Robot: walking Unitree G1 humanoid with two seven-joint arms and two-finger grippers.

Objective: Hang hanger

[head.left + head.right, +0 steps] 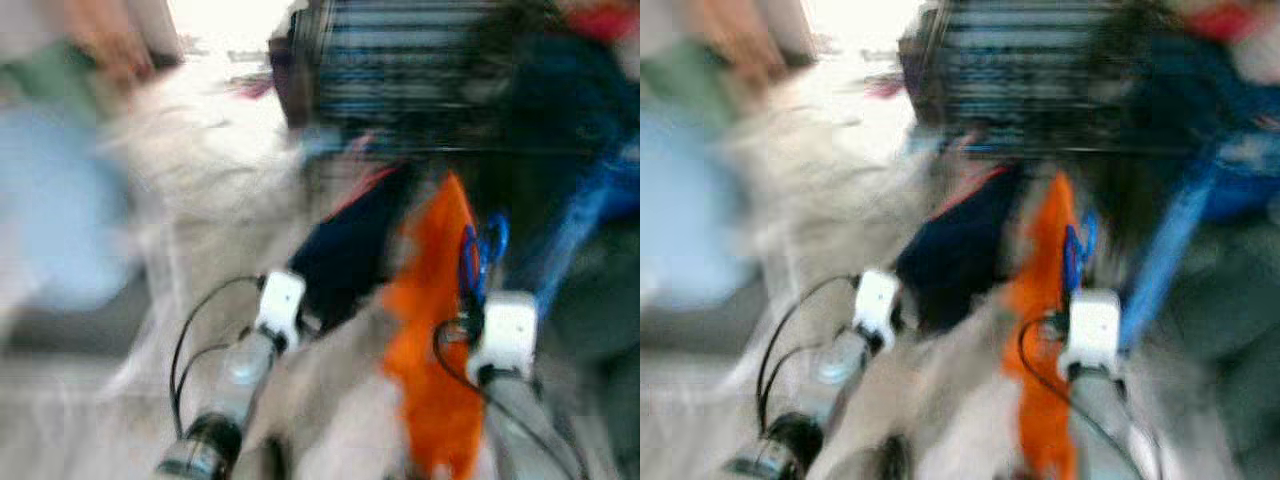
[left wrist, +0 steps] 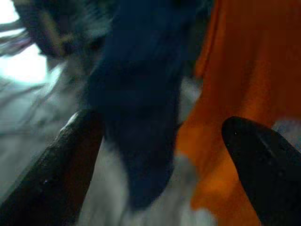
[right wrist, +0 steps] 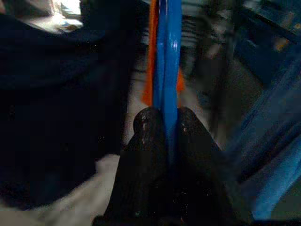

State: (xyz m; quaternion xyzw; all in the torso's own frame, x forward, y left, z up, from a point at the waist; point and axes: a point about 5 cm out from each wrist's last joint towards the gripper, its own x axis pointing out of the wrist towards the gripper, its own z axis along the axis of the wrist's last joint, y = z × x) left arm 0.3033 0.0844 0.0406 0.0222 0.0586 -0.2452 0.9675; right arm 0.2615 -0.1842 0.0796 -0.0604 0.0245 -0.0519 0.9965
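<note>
Both eye views are blurred by motion. My right gripper [image 3: 164, 123] is shut on a blue hanger [image 3: 167, 56], whose thin bar runs up from between the fingers. An orange garment [image 1: 436, 330] hangs by the hanger [image 1: 484, 250], between my two arms. My left gripper [image 2: 160, 122] is open, and a dark navy cloth [image 2: 141, 84] hangs just in front of its spread fingers, with the orange garment [image 2: 244, 70] beside it. In the left eye view the navy cloth [image 1: 345, 250] lies just beyond my left wrist.
A dark rack with slats stands ahead at the top. Blue clothes [image 1: 590, 200] hang at the right. A pale blue blurred shape [image 1: 50, 210] is at the left, and light cloth spreads below the arms.
</note>
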